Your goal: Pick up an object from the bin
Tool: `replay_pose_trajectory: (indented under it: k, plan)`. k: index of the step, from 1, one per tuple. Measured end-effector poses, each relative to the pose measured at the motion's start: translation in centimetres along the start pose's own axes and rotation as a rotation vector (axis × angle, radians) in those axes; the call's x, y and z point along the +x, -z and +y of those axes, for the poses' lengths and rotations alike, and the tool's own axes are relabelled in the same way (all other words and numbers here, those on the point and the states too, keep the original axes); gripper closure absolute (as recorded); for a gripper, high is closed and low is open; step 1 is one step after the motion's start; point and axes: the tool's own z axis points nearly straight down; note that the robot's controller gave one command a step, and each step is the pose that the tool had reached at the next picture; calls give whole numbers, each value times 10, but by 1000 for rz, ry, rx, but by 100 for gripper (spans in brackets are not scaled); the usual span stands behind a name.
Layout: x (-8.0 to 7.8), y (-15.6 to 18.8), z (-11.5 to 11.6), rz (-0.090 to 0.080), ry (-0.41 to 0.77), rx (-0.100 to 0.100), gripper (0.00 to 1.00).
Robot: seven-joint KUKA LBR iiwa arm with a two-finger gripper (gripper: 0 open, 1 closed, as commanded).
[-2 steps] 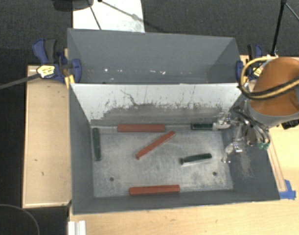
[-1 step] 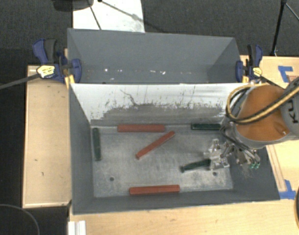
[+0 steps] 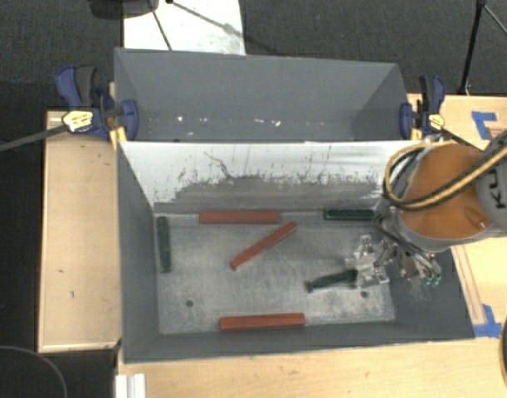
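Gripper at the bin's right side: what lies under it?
A dark green stick lies on the bin floor, its right end running under the gripper. That end and the floor beneath the orange wrist cover are hidden.

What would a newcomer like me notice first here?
The arm's orange-covered wrist at the bin's right side stands out, its gripper low beside one end of a dark green stick. Then three red-brown sticks on the floor: one along the back wall, one slanted in the middle, one near the front.
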Motion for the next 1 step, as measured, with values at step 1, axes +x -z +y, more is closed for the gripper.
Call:
replay_pose_trajectory:
  k: [1]
  plan:
    - [-18, 139, -3, 9, 12, -3, 100]
